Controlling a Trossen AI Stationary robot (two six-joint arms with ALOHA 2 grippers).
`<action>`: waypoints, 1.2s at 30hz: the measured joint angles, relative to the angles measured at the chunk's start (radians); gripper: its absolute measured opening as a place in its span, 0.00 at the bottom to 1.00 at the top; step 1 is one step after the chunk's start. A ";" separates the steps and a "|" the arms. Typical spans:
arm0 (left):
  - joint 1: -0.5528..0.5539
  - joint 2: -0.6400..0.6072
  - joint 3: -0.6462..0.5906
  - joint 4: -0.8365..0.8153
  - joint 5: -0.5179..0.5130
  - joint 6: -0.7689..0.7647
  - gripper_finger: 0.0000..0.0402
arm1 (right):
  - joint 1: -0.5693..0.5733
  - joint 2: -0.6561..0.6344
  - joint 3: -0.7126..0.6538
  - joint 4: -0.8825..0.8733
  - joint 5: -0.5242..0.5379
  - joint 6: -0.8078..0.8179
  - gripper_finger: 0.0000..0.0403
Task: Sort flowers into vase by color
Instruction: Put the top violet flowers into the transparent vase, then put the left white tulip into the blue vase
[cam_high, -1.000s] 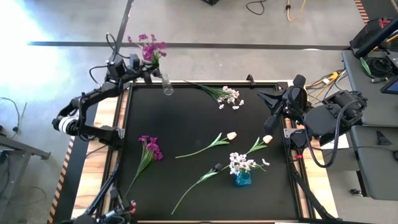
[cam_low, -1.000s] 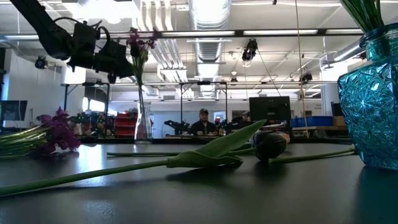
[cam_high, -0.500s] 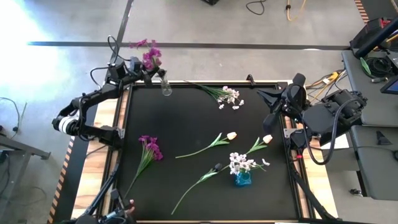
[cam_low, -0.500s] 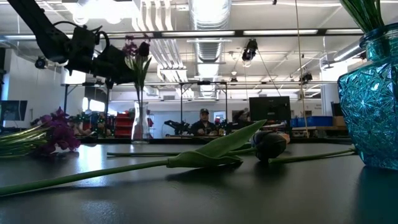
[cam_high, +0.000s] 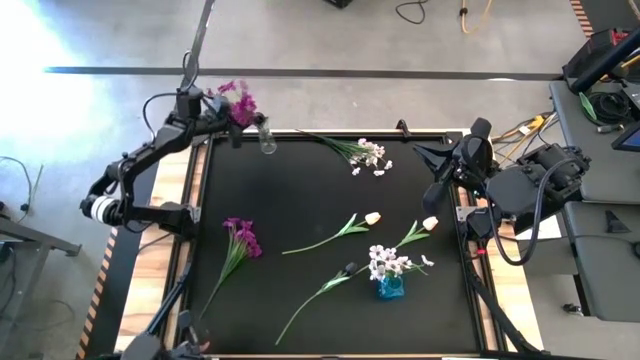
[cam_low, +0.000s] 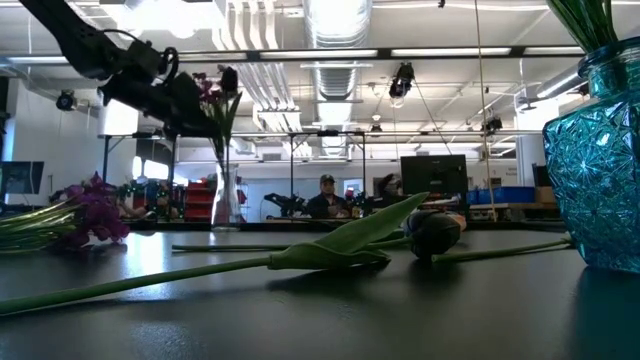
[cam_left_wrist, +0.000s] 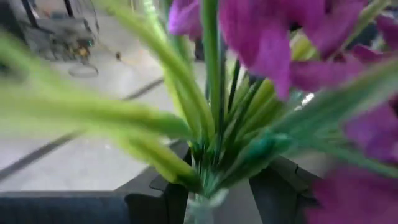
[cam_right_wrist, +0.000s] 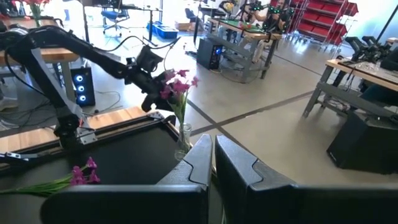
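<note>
Magenta blossoms (cam_high: 238, 101) stand in a clear glass vase (cam_high: 267, 137) at the far left corner of the black counter (cam_high: 300, 205), their stems running down into its neck. The left pincer (cam_high: 220, 108) hangs just beside the spray, fingers parted on either side of the stems without clamping them. The right pincer (cam_high: 437, 160) waits at the counter's right edge, fingers pressed together and empty. A second magenta spray (cam_high: 240, 238), a white cluster (cam_high: 367, 153), two cream tulip buds (cam_high: 372, 217) and a dark bud (cam_high: 349, 268) lie flat on the counter. White blossoms (cam_high: 392, 262) fill the blue vase (cam_high: 390, 287).
</note>
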 joint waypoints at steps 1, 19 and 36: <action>0.000 -0.006 0.017 -0.063 0.000 0.026 0.34 | 0.000 0.000 0.000 0.000 0.000 0.000 0.03; 0.000 -0.079 0.142 -0.609 -0.115 0.151 0.34 | -0.010 0.000 0.000 0.000 0.000 -0.018 0.03; -0.204 -0.490 0.142 -0.768 -0.102 -0.181 0.26 | -0.192 0.003 -0.033 0.003 -0.356 -0.061 0.03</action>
